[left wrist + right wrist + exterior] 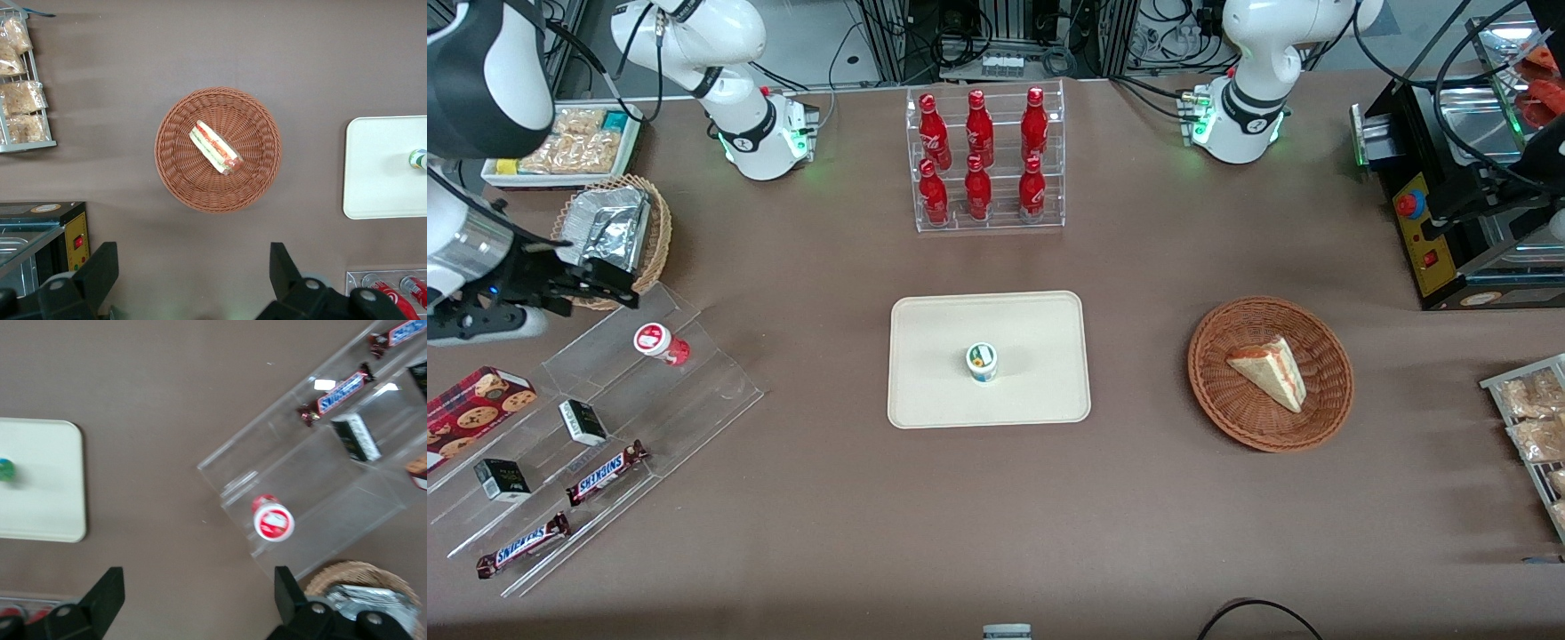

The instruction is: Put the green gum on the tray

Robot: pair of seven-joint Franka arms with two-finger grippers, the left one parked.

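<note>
The green gum (pixel 982 362), a small white bottle with a green-and-white lid, stands upright near the middle of the cream tray (pixel 925 391). It also shows in the right wrist view as the gum (pixel 5 469) on the tray (pixel 47 493), and at the edge of the left wrist view as the gum (pixel 418 159) on the tray (pixel 380 167). My gripper (pixel 609 284) hovers far off toward the working arm's end of the table, above the clear stepped shelf. In its own view the gripper (pixel 199 587) is open, with only bare table between the fingers.
A red-lidded bottle (pixel 660 342) stands on the clear stepped shelf (pixel 694 391) with Snickers bars (pixel 605 472) and small black boxes. A wicker basket with a foil tray (pixel 609 229) sits by the gripper. A cola bottle rack (pixel 985 160) stands farther back. A basket with a sandwich (pixel 1267 372) lies toward the parked arm's end.
</note>
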